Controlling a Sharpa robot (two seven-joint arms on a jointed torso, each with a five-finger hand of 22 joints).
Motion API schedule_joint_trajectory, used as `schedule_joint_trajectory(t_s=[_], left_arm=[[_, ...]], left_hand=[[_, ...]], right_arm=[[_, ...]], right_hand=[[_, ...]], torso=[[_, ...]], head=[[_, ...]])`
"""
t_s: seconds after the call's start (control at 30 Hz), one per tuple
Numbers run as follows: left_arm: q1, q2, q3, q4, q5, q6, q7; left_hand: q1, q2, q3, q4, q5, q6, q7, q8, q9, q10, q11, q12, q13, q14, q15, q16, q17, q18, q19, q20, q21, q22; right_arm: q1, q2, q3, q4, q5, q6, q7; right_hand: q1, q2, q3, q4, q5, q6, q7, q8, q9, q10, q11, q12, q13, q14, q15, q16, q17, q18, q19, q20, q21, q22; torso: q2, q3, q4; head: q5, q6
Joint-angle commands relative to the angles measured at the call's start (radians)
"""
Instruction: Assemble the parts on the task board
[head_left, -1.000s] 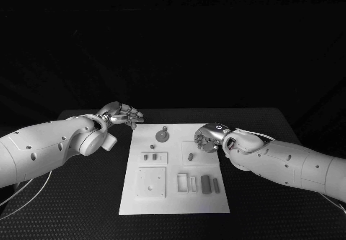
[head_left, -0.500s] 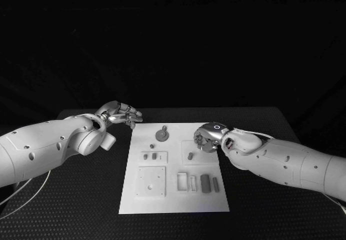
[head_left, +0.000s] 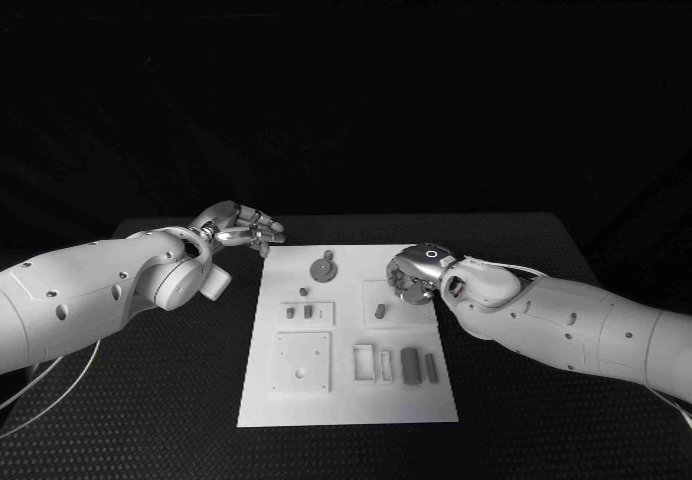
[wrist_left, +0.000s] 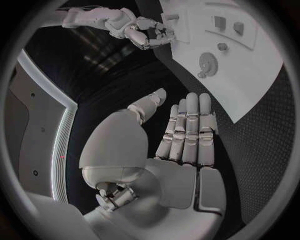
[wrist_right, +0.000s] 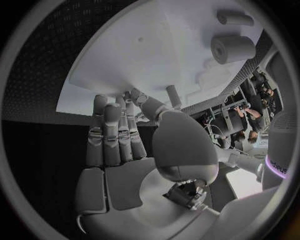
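The white task board (head_left: 346, 400) lies in the middle of the black table. On it are a round grey part (head_left: 325, 268), small pegs (head_left: 303, 312), a single peg (head_left: 381, 312), a square plate (head_left: 303, 362) and dark bars (head_left: 421, 368). My right hand (head_left: 415, 275) rests on the board's far right part; in the right wrist view its fingers (wrist_right: 115, 132) reach toward the board (wrist_right: 156, 45) with nothing in them, a peg (wrist_right: 174, 95) standing just beyond the thumb. My left hand (head_left: 238, 228) is off the board's far left corner, fingers (wrist_left: 187, 130) straight and empty.
Black table (head_left: 173, 400) surrounds the board on every side. The left wrist view shows the board (wrist_left: 262, 85), its round part (wrist_left: 208, 62) and my right hand (wrist_left: 147, 32) beyond. Two grey cylinders (wrist_right: 232, 48) lie farther along the board in the right wrist view.
My right hand has stayed where it was. The left hand has barely shifted, and the parts on the board lie as before.
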Motion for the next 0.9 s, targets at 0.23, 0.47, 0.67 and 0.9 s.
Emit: schedule_joint_trajectory(t_s=[0.23, 0.47, 0.67, 0.9], left_arm=[[0.001, 0.002, 0.001, 0.0, 0.006, 0.004, 0.013], [0.001, 0.002, 0.001, -0.002, 0.007, 0.004, 0.014], [0.001, 0.001, 0.001, -0.004, 0.008, 0.002, 0.014], [0.001, 0.002, 0.001, -0.005, 0.009, 0.003, 0.014]], left_hand=[[-0.005, -0.003, -0.001, 0.007, 0.004, -0.01, 0.002, 0.005, -0.002, -0.009, 0.001, -0.005, -0.001, 0.002, 0.006, -0.005, 0.003, 0.014, -0.001, 0.002, -0.007, 0.001], [-0.006, -0.003, -0.001, 0.008, 0.004, -0.011, 0.002, 0.005, -0.002, -0.01, 0.001, -0.006, -0.002, 0.002, 0.006, -0.006, 0.004, 0.014, -0.001, 0.002, -0.007, 0.002], [-0.007, -0.003, -0.002, 0.01, 0.004, -0.013, 0.003, 0.005, -0.003, -0.011, 0.001, -0.006, -0.002, 0.002, 0.006, -0.007, 0.005, 0.014, -0.001, 0.002, -0.008, 0.002], [-0.009, -0.004, -0.002, 0.012, 0.004, -0.016, 0.004, 0.005, -0.004, -0.012, 0.002, -0.006, -0.002, 0.003, 0.006, -0.008, 0.007, 0.014, 0.0, 0.002, -0.009, 0.002]], right_arm=[[-0.014, -0.009, -0.009, 0.009, 0.011, 0.024, -0.014], [-0.014, -0.015, -0.009, 0.014, 0.02, 0.018, -0.012], [-0.013, -0.019, -0.009, 0.011, 0.025, 0.016, -0.01], [-0.008, -0.021, -0.008, 0.017, 0.037, 0.015, -0.002]], right_hand=[[0.013, 0.007, 0.008, -0.001, 0.001, 0.008, -0.002, 0.007, 0.0, 0.011, -0.004, 0.009, 0.008, 0.003, -0.012, 0.007, 0.001, -0.008, 0.019, -0.004, 0.009, 0.005], [0.014, 0.008, 0.008, -0.001, 0.001, 0.01, -0.002, 0.008, 0.001, 0.013, -0.006, 0.01, 0.01, 0.005, -0.013, 0.007, 0.001, -0.008, 0.023, -0.006, 0.01, 0.006], [0.014, 0.008, 0.008, -0.001, 0.001, 0.01, -0.002, 0.009, 0.002, 0.014, -0.006, 0.01, 0.011, 0.006, -0.013, 0.007, 0.001, -0.008, 0.024, -0.006, 0.011, 0.007], [0.014, 0.008, 0.007, -0.001, 0.001, 0.011, -0.003, 0.009, 0.002, 0.014, -0.006, 0.01, 0.012, 0.007, -0.014, 0.008, 0.001, -0.008, 0.025, -0.006, 0.011, 0.008]], torso=[[0.0, 0.0003, 0.0007], [0.0, -0.0001, 0.0003], [-0.001, -0.0006, -0.0002], [0.0, -0.0001, 0.0]], head=[[-0.001, 0.002], [-0.001, 0.002], [-0.002, 0.002], [-0.001, 0.005]])
